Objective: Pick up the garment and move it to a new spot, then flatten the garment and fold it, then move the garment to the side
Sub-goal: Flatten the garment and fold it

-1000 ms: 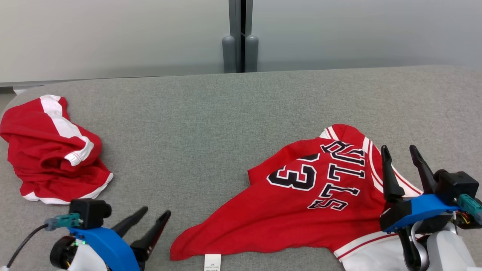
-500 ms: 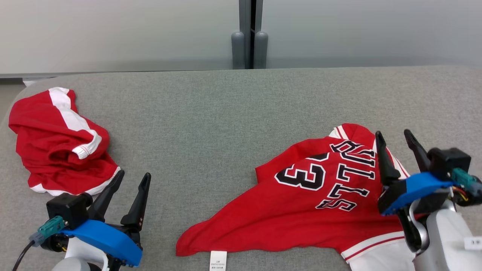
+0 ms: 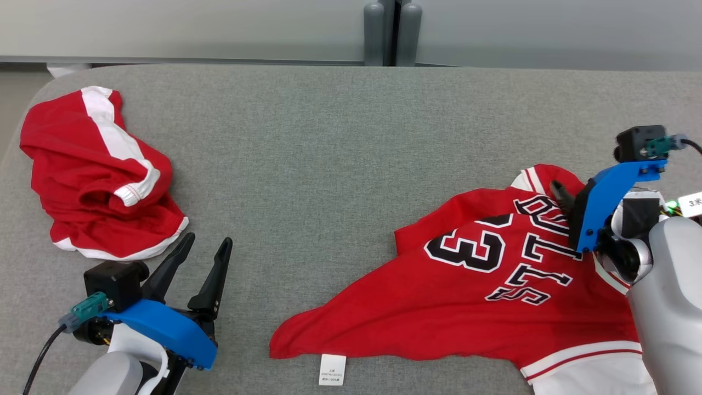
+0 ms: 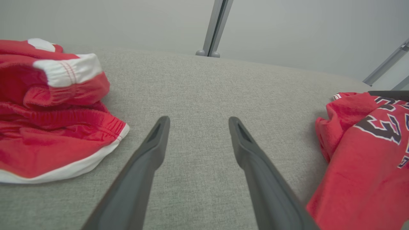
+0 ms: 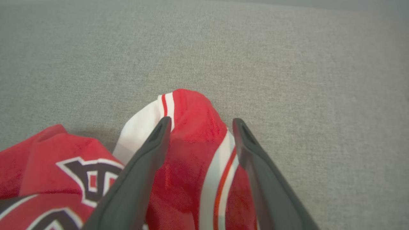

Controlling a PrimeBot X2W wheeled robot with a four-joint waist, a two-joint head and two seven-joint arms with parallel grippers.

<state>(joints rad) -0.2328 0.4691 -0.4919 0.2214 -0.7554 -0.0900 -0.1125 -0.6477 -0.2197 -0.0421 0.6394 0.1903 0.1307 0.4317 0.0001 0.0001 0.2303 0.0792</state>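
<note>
**Pick-up step: right arm over the jersey, nothing gripped yet**

The red jersey (image 3: 466, 296) lies crumpled on the right half of the surface, number and lettering facing up. It does not appear to have been lifted, so the task looks to be at its first step. The right gripper (image 5: 201, 120) is over the jersey's far, striped shoulder fold, jaws wide to either side of it and holding nothing. Whether the tips touch the cloth cannot be told. The next move probably calls for lowering onto that fold and closing firmly on it. The left gripper (image 3: 207, 240) stands over bare cloth, jaws wide and empty, well apart from the jersey.

The room shows pale wall panels with a grey post (image 3: 386, 33) behind. The surface (image 3: 329, 164) is grey woven fabric. Red shorts (image 3: 98, 181) lie bunched at the far left. A white label (image 3: 333, 368) shows at the jersey's near hem.
</note>
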